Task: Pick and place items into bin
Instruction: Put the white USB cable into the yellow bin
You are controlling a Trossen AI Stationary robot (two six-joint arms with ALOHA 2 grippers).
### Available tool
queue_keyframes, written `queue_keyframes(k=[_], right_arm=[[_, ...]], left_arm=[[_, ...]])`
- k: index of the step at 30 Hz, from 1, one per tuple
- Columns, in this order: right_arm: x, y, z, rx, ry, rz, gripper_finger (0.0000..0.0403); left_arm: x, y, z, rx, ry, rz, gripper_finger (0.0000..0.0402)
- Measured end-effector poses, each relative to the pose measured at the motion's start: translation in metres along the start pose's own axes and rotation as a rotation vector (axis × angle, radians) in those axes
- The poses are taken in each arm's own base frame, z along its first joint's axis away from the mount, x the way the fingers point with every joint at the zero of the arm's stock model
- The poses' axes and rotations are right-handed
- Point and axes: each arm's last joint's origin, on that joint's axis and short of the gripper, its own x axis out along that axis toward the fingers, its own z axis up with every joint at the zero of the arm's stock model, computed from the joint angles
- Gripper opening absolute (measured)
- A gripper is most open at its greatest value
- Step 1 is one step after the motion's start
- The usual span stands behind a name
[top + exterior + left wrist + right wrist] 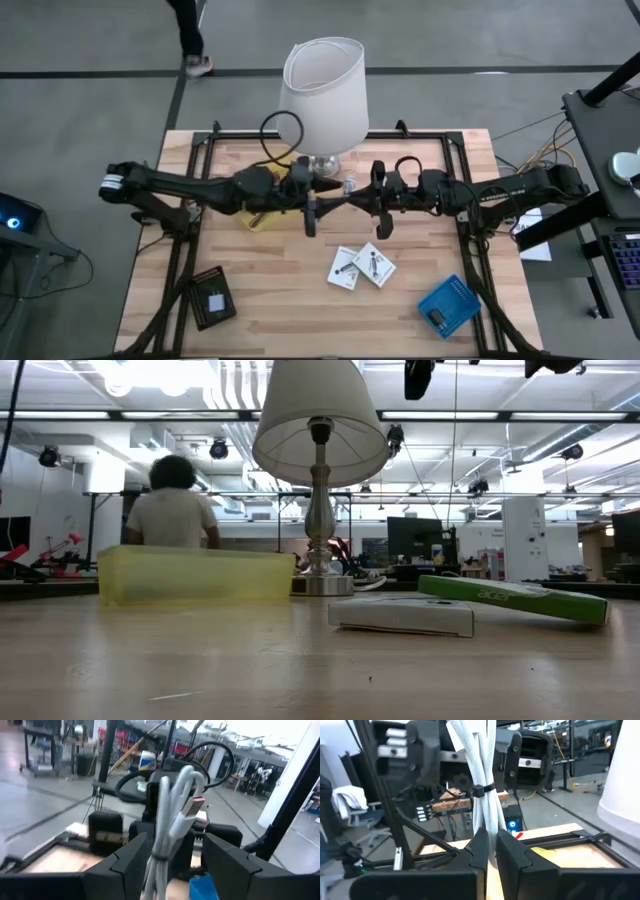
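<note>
Two white square cards (360, 266) lay side by side, touching, a little right of the worktop's (290, 320) middle and towards its front edge; the low view showed them as two flat boxes, one white and one green-sided. A blue flat box (448, 305) sat near the front right corner and a dark flat square (212, 298) near the front left corner, both well apart from the cards.

Further back, above the middle of the worktop, the two arms met tip to tip. The right gripper (491, 835) had its fingers clenched on a bundled white cable (482, 770) held together by a dark tie. The left gripper (172, 842) faced it with its fingers (127, 857) partly open on either side of the same cable (172, 805), whose plug end stuck out near the top of the loop; whether those fingers touched the cable could not be told.

The translucent yellow bin (195, 575) stood left of centre, partly under the left arm, near the lamp's base. The white lamp (325, 95) stood at the middle of the back edge. Beyond the table, a person (172, 505) was seen from behind
</note>
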Motion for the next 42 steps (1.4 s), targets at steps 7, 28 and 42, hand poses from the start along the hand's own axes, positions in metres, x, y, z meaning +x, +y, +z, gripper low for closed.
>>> queue_keyframes(k=[7, 28, 42], right_arm=[[0.000, -0.001, 0.000, 0.017, 0.002, 0.000, 0.0013], [0.000, -0.001, -0.006, 0.089, 0.073, 0.005, 0.0024], [-0.008, -0.006, -0.037, 0.140, 0.432, -0.057, 0.0093]], left_arm=[[0.014, 0.000, -0.009, -0.005, -0.054, 0.015, 0.0175], [0.003, 0.017, -0.002, 0.071, 0.026, 0.142, 0.0024], [-0.086, 0.036, 0.008, 0.216, 0.500, 0.326, 0.0020]])
